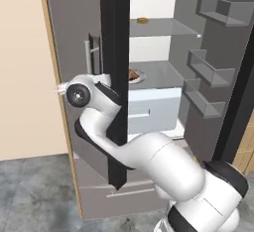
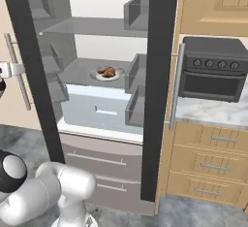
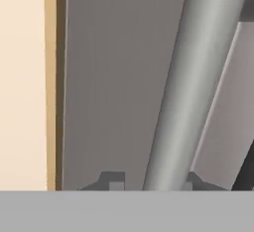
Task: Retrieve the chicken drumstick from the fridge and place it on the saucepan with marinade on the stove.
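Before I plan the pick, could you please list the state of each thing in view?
fridge: both doors open.
bottom drawers: shut.
chicken drumstick: on white plate, middle shelf.
hand: around left door handle, grip unclear.
oven: door shut.

Left base view: set behind the arm [image 1: 163,166], facing forward and down into the open fridge [image 1: 158,72], interior at upper right of frame. Right base view: same fridge interior at upper left, oven [image 2: 213,68] at right. Shared: shelves and white plate [image 2: 107,73]. Hand view: very near a grey bar handle [image 3: 193,87], running diagonally.
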